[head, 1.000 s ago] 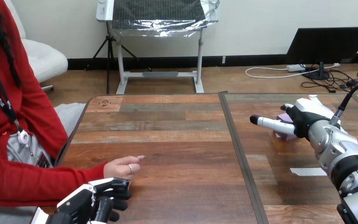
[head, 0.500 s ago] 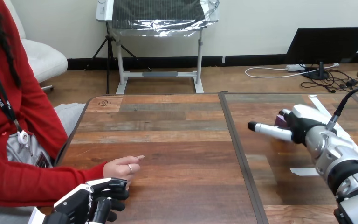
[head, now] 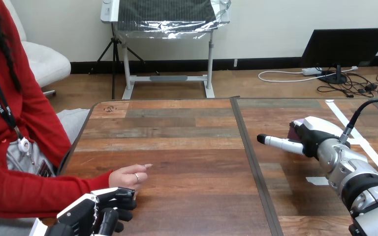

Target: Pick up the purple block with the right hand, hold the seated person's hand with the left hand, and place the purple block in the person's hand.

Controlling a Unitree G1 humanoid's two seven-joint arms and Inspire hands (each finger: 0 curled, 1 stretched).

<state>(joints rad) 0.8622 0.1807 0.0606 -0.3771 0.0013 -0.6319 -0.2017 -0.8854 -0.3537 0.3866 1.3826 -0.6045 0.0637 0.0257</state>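
The purple block (head: 293,130) was at the open right hand (head: 311,135) (mid-right). The left hand (head: 96,212) was half open beside the person's hand (head: 128,176).

Bare wood is stretching across the middle of the wooden table (head: 177,147), giving you an open lane from your right hand (head: 311,137), over the right half, to the person's hand (head: 127,176), resting near the near-left corner. A dark seam (head: 250,147) between the two tabletops is crossing that lane, and white tape strips (head: 319,180) are lying flat on the right. Your left hand (head: 96,212) is crowding the person's hand from the near side, while the red sleeve (head: 24,191) is closing off the left.
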